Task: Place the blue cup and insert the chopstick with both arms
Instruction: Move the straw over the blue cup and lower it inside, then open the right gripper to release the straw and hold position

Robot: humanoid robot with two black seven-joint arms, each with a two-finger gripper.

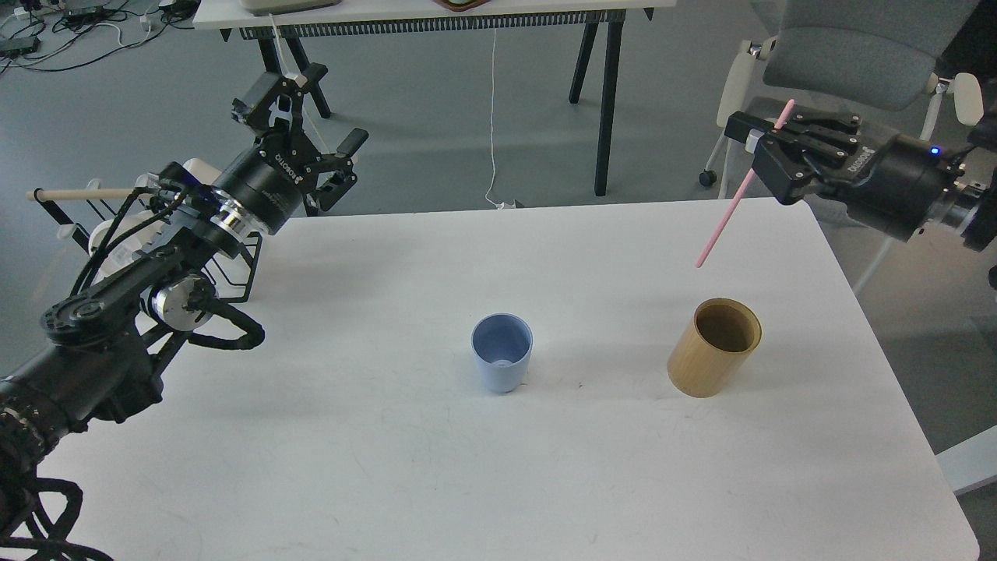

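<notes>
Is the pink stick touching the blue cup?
Apart. The head view shows the pink stick held up in the right tool, with bare white table between its lower tip and the blue cup.

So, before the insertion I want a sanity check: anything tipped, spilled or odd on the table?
Nothing stands out. The blue cup and tan holder stand upright and apart, no spills; the right gripper holds the pink chopstick aslant.

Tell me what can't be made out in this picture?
All in the head view:
- White mugs on the rack: mostly hidden behind the left arm.
- Items on the far table: cut off by the top edge.
- Chopstick: a part near its upper end is covered by the right gripper fingers.
- Tan holder: its inside is dark, so the bottom can't be seen.
- Blue cup: a small mark at its bottom is too small to identify.
</notes>
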